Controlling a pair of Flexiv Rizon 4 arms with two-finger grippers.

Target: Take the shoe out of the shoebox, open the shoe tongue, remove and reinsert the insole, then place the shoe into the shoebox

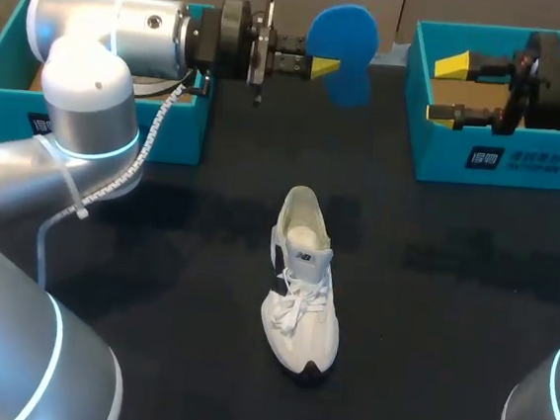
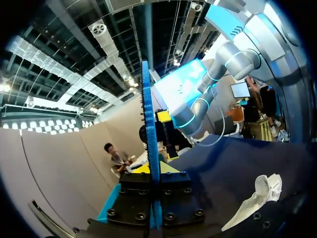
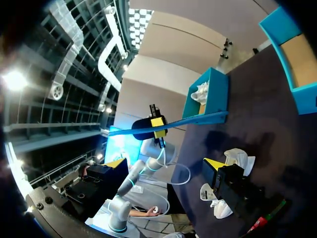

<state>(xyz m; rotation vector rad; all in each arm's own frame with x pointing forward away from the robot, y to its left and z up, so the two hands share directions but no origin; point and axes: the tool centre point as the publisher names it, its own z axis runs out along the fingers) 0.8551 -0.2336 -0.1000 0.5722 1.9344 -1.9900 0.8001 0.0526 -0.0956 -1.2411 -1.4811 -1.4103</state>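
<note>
Left gripper (image 1: 318, 68) sits upper centre in the head view, clamped on the blue insole (image 1: 348, 38), yellow tips pinching its left edge. The insole is held up in the air, broad face to the head camera. In the left wrist view it shows edge-on, a thin blue strip rising straight out from between the fingers. Right gripper (image 1: 449, 87) is upper right, fingers spread wide, nothing between them, hanging over the right shoebox (image 1: 503, 162). Its dark body blocks much of that box's interior. White shoe (image 1: 302, 292) stands upright at centre frame on the black table (image 1: 183, 290), toe toward the bottom edge, laces loose, collar opening facing up. It is well apart from both boxes and touched by neither gripper. Left shoebox (image 1: 13, 95) is at upper left, mostly covered by the left arm (image 1: 94, 83), which crosses in front of it. The right wrist view shows something white (image 3: 200, 93) inside that box, maybe paper or a second shoe, too small to tell. In that same view the held insole is a thin blue bar well ahead of the open fingers, and the shoe lies partly hidden behind one finger.
</note>
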